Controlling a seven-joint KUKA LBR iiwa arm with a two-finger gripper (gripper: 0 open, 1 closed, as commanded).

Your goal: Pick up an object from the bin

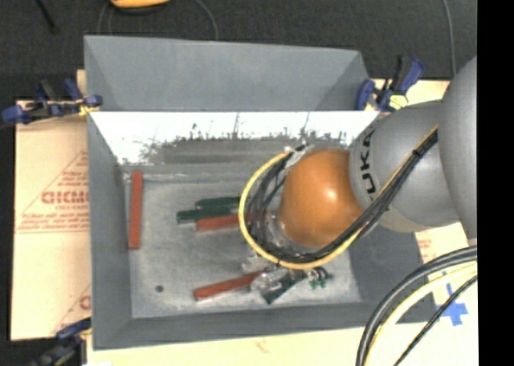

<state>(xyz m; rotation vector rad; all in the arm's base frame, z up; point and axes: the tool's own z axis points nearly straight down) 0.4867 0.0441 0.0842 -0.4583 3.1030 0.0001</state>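
End effector [271,278] sits near front wall of bin [241,326].

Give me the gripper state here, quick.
Gripper: cannot be told; it sits at the right end of a red stick near the bin front wall.

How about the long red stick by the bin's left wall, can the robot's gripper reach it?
Probably yes: the long red stick lies alone with nothing on it, though the wall beside it may crowd the gripper.

Lone stick [135,210] left in bin [109,260]; stick pair [210,218] central.
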